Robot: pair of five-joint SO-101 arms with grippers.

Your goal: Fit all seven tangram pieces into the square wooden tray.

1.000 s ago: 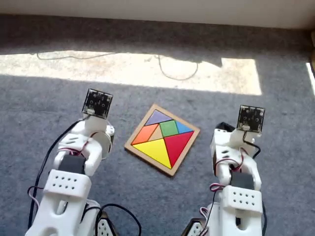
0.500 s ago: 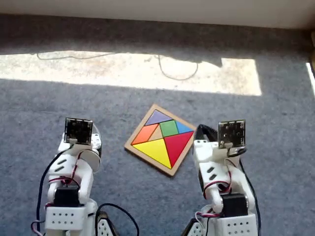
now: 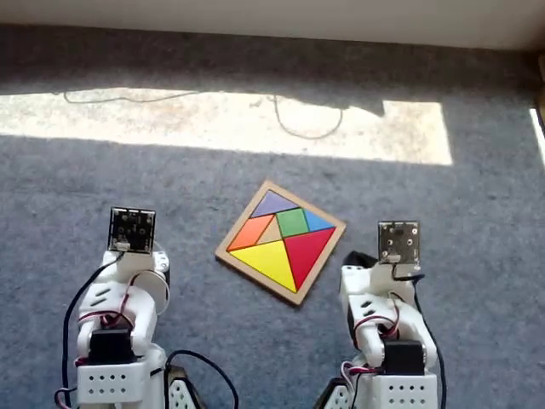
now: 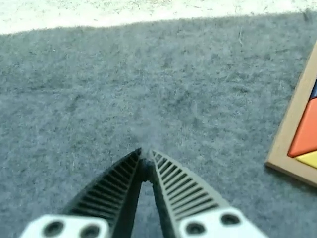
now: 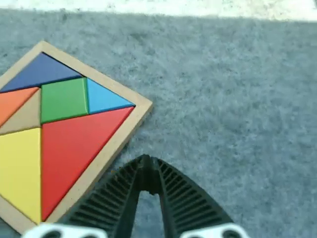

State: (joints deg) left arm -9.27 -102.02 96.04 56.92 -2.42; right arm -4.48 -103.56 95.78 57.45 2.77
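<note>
The square wooden tray lies turned like a diamond on the grey carpet between the two arms. It holds the purple, orange, tan, green, blue, yellow and red pieces, flush inside the rim. In the right wrist view the tray sits just beyond my right gripper, which is shut and holds nothing. My left gripper is shut over bare carpet, with the tray's corner off to one side. In the high view the left arm and right arm are folded back near the front edge.
A sunlit strip of carpet runs across the back, with a thin cable lying in it. A pale wall edge bounds the far side.
Both arms have pulled back toward the front edge and to the left. The tray and its pieces have not moved.
</note>
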